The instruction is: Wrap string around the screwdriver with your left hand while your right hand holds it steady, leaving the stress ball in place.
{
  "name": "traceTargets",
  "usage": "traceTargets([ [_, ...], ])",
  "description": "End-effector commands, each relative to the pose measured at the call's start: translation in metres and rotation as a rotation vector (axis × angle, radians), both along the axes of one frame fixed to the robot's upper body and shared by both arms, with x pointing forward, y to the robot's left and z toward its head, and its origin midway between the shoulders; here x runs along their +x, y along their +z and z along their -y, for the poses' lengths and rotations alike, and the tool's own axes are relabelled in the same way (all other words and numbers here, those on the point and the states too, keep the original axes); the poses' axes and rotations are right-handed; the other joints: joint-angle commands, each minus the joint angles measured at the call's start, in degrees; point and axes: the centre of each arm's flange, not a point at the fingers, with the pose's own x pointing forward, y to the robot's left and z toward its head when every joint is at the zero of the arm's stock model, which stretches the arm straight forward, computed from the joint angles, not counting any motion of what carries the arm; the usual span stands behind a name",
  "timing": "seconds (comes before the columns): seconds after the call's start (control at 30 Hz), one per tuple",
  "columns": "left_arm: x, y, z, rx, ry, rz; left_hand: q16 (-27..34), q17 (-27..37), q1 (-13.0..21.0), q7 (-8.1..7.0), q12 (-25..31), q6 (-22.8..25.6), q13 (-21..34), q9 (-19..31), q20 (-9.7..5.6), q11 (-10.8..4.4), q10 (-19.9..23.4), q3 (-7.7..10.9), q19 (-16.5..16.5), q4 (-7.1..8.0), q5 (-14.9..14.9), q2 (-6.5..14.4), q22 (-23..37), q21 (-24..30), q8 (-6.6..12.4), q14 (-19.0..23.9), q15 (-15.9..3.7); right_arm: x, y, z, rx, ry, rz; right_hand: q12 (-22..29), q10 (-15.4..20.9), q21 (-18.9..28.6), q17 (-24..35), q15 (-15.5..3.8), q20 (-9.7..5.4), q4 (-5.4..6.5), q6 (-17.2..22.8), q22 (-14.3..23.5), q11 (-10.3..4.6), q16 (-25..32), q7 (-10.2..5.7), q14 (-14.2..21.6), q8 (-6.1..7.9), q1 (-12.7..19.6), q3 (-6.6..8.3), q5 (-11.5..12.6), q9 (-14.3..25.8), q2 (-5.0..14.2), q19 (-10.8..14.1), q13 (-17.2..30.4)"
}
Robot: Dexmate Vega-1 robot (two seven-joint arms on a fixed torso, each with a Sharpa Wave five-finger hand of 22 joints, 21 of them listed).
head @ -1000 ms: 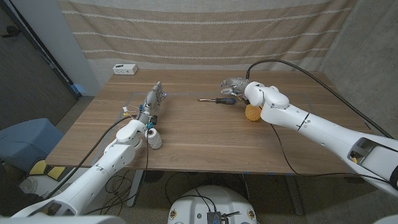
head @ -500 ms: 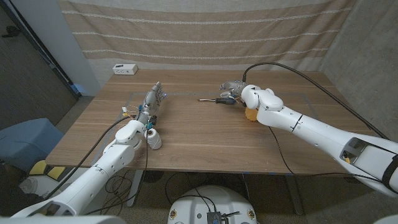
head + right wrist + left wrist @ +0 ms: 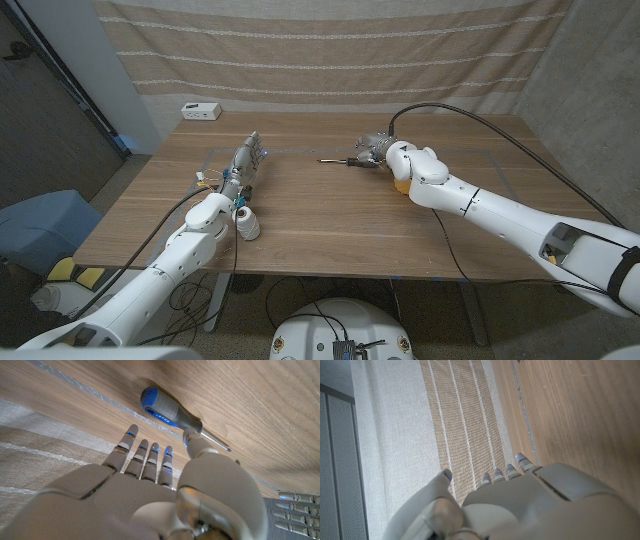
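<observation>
Head view: the right robot hand [image 3: 372, 150] has moved left over the last second and now sits at the handle end of the screwdriver [image 3: 341, 160], which lies on the far middle of the tabletop [image 3: 320, 215], shaft pointing left. The forearm has swung across the stress ball [image 3: 400, 184], leaving an orange sliver showing just right of the screwdriver; the ball itself appears not to have shifted.

Right wrist view: the right hand [image 3: 150, 490] is spread wide, holding nothing, fingers [image 3: 131, 435] reaching just beside the blue-and-grey handle [image 3: 165, 409], thumb near the shaft. Contact cannot be confirmed.

Left robot hand [image 3: 247, 160]: at the left of the tabletop, unchanged from a second ago, fingers pointing far. In the left wrist view the left hand [image 3: 520, 505] shows fingers extended, nothing between them.

String spool [image 3: 246, 222]: white, upright, near the left forearm, well apart from the screwdriver.

Status: judged as the approach to the steadying grasp; the right hand has yet to close on the handle, wrapping not begun.
</observation>
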Motion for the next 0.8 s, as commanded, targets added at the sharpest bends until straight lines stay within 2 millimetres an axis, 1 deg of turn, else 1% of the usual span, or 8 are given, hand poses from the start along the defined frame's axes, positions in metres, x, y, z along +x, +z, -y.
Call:
traceTargets([
  [0.03, 0.001, 0.0, 0.001, 0.002, -0.002, -0.008, -0.2, 0.1, 0.4, 0.22, 0.0, -6.7, 0.3, 0.2, 0.38, 0.37, -8.0, -0.21, -2.7, -0.15, -0.1, 0.3, 0.2, -0.1, 0.18, -7.3, 0.06, 0.008, -0.009, 0.0, -0.02, -0.024, -0.01, -0.2, 1.2, 0.2, 0.1, -2.05, 0.27, 0.28, 1.0, 0.3, 0.12, 0.6, 0.06, 1.4, 0.35, 0.6, -0.93, 0.1, 0.2, -1.17, 0.7, 0.3],
  [0.1, 0.002, 0.0, 0.001, 0.003, -0.001, -0.008, -0.2, 0.1, 0.4, 0.22, 0.0, -6.7, 0.3, 0.2, 0.39, 0.3, -8.0, -0.21, -2.7, -0.14, -0.1, 0.3, 0.2, -0.2, 0.19, -7.3, 0.1, 0.009, -0.01, 0.0, -0.023, -0.025, -0.003, -0.1, 1.5, 0.2, 0.2, -2.13, 0.32, 0.24, 1.4, 0.3, -0.08, 0.6, -0.01, 1.7, 0.41, 1.0, -1.09, 0.2, 0.2, -1.44, 0.9, 0.3],
  [0.13, 0.002, 0.0, 0.0, 0.002, -0.002, -0.009, -0.2, 0.1, 0.4, 0.24, 0.0, -6.7, 0.3, 0.2, 0.4, 0.26, -8.0, -0.21, -2.7, -0.14, -0.1, 0.3, 0.2, -0.2, 0.19, -7.3, 0.04, 0.01, -0.011, 0.0, -0.024, -0.025, 0.0, -0.1, 1.8, 0.2, 0.1, -2.21, 0.17, 0.15, 1.5, 0.3, -0.41, 0.6, -0.02, 1.8, 0.37, 1.5, -1.14, 0.3, 0.2, -1.57, 1.2, 0.3],
  [0.17, 0.002, 0.0, 0.0, 0.003, -0.002, -0.009, -0.2, 0.1, 0.4, 0.25, 0.0, -6.7, 0.3, 0.2, 0.42, 0.28, -8.0, -0.22, -2.7, -0.13, -0.1, 0.3, 0.2, -0.2, 0.18, -7.3, 0.1, 0.011, -0.012, -0.001, -0.027, -0.026, 0.007, -0.1, 2.2, 0.2, 0.2, -2.49, 0.14, 0.07, 1.9, 0.3, -0.3, 0.8, -0.01, 2.6, 0.41, 2.5, -1.13, 0.6, 0.2, -1.59, 1.4, 0.3],
  [0.23, 0.003, 0.001, 0.0, 0.006, -0.002, -0.01, -0.3, 0.1, 0.4, 0.22, -0.1, -6.7, 0.3, 0.2, 0.43, 0.36, -8.0, -0.22, -2.7, -0.13, -0.1, 0.3, 0.3, -0.2, 0.18, -7.3, 0.07, 0.012, -0.013, -0.001, -0.032, -0.028, 0.022, 0.0, 3.0, 0.3, 0.2, -2.96, 0.02, -0.01, 2.5, 0.3, -0.61, 0.9, -0.04, 3.3, 0.47, 3.8, -1.19, 0.8, 0.1, -1.76, 1.9, 0.4],
  [0.37, 0.003, 0.001, 0.0, 0.006, -0.001, -0.011, -0.3, 0.1, 0.4, 0.23, -0.1, -6.7, 0.3, 0.2, 0.46, 0.44, -8.0, -0.23, -2.6, -0.11, -0.1, 0.3, 0.3, -0.4, 0.18, -7.3, 0.1, 0.015, -0.015, 0.0, -0.034, -0.038, 0.033, 0.1, 4.1, 0.5, 0.3, -3.45, -0.33, 0.02, 3.5, 0.4, -0.84, 1.1, -0.33, 4.2, 0.59, 5.5, -1.38, 1.0, 0.1, -1.91, 2.8, 0.4],
  [0.67, 0.006, 0.003, -0.001, 0.006, 0.0, -0.012, -0.3, 0.1, 0.3, 0.17, -0.1, -6.7, 0.3, 0.2, 0.47, 0.31, -8.0, -0.26, -2.6, -0.1, -0.1, 0.3, 0.3, -0.5, 0.17, -7.3, 0.08, 0.027, -0.019, 0.002, -0.045, -0.06, 0.011, 0.2, 5.3, 0.6, 0.6, -3.73, -0.52, 0.16, 4.7, 0.4, -1.26, 1.5, -0.65, 5.4, 0.66, 7.6, -1.55, 1.2, 0.1, -1.62, 3.6, 0.5],
  [0.8, 0.007, 0.004, -0.002, 0.005, 0.002, -0.014, -0.3, 0.1, 0.3, 0.15, -0.1, -6.7, 0.3, 0.2, 0.51, 0.34, -8.0, -0.27, -2.6, -0.09, -0.1, 0.3, 0.3, -0.6, 0.17, -7.3, 0.05, 0.032, -0.02, 0.003, -0.054, -0.071, 0.001, 0.1, 5.4, 0.6, 0.6, -3.99, -0.48, 0.23, 4.8, 0.4, -1.18, 1.7, -0.73, 5.8, 0.61, 8.1, -1.65, 1.2, 0.2, -1.54, 3.7, 0.5],
])
